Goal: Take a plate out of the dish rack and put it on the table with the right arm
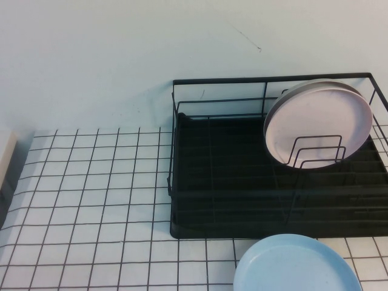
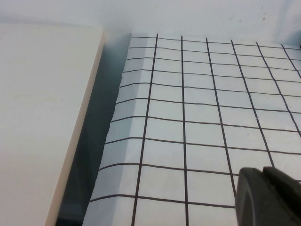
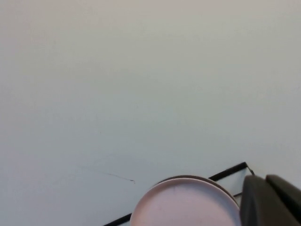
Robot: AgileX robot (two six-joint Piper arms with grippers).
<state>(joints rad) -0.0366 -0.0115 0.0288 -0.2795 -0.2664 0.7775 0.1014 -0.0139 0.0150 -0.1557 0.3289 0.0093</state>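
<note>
The plate (image 1: 315, 118) was pale pink, matte, shallow-rimmed, propped upright against dividers at the dish rack's (image 1: 200, 182) far right. Left gripper (image 2: 270, 197) hung over the gridded table (image 1: 91, 200), right gripper (image 3: 270, 200) just beside the plate; both were shut and empty

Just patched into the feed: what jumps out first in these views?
The pale pink plate stands upright in the black dish rack at the table's far right, with another plate just behind it. A light blue plate lies flat in front of the rack. Neither arm shows overhead; the left gripper hovers over bare grid, the right gripper near the pink plate.
</note>
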